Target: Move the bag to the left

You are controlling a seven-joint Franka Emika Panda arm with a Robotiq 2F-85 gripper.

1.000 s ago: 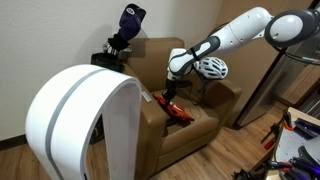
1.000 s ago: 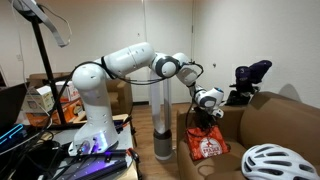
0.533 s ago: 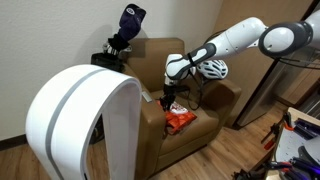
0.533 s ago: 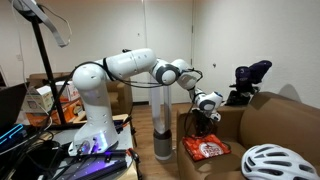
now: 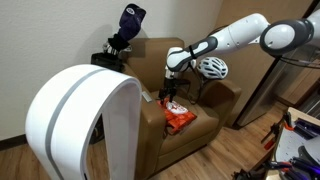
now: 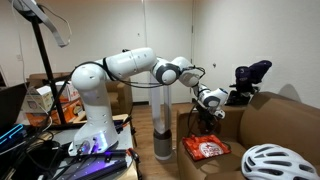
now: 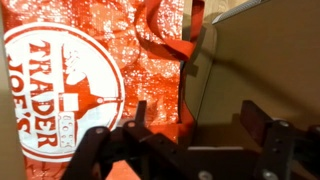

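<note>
The gripper hung released, jaws apart and empty, just above the orange-red bag, which lay flat slightly below the centre of the frame in an exterior view.

Bag: orange-red crinkled woven plastic, slight gloss, white printed logo. Armchair: brown, smooth, leather-like, low sheen. Helmet: glossy white hard shell. Hand: matt black.
</note>
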